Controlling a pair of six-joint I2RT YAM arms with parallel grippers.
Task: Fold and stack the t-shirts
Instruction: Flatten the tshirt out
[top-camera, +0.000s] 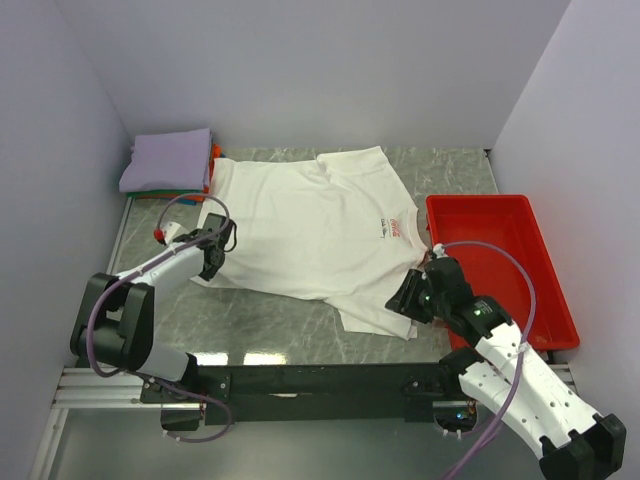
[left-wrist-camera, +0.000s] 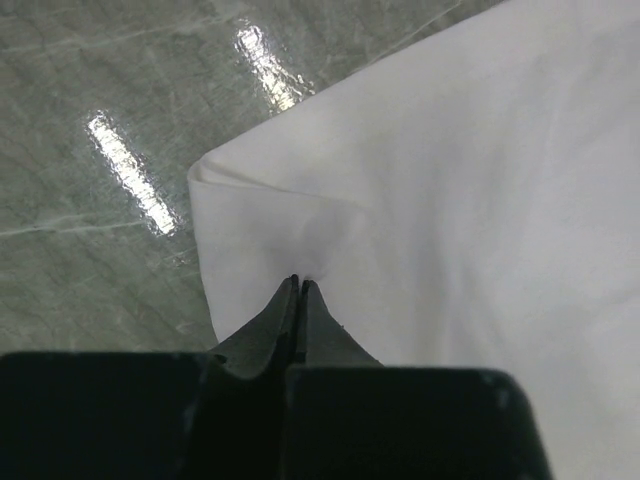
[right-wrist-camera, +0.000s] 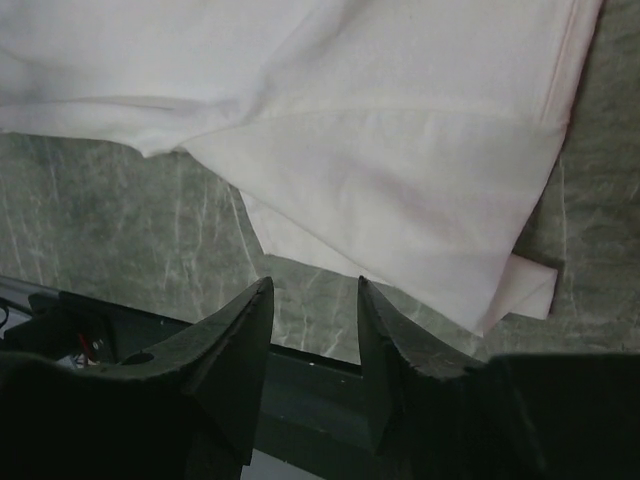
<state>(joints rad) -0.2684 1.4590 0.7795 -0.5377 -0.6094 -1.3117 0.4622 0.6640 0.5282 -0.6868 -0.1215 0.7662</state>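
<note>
The white t-shirt (top-camera: 310, 235) lies spread on the table with its small red chest logo (top-camera: 400, 226) near the right side. My left gripper (top-camera: 222, 240) is shut on its left edge; in the left wrist view the cloth (left-wrist-camera: 480, 180) puckers at the closed tips (left-wrist-camera: 299, 283). My right gripper (top-camera: 405, 300) is open and empty just off the shirt's lower right part. In the right wrist view the jaws (right-wrist-camera: 313, 285) stand apart over bare table, the layered cloth (right-wrist-camera: 400, 150) just ahead. A folded lavender tee (top-camera: 168, 158) tops a stack at the back left, with an orange edge (top-camera: 215, 152) showing.
A red plastic tray (top-camera: 500, 250) stands at the right, close beside my right arm. Walls close in the table on the left, back and right. A black rail (top-camera: 320, 380) runs along the near edge.
</note>
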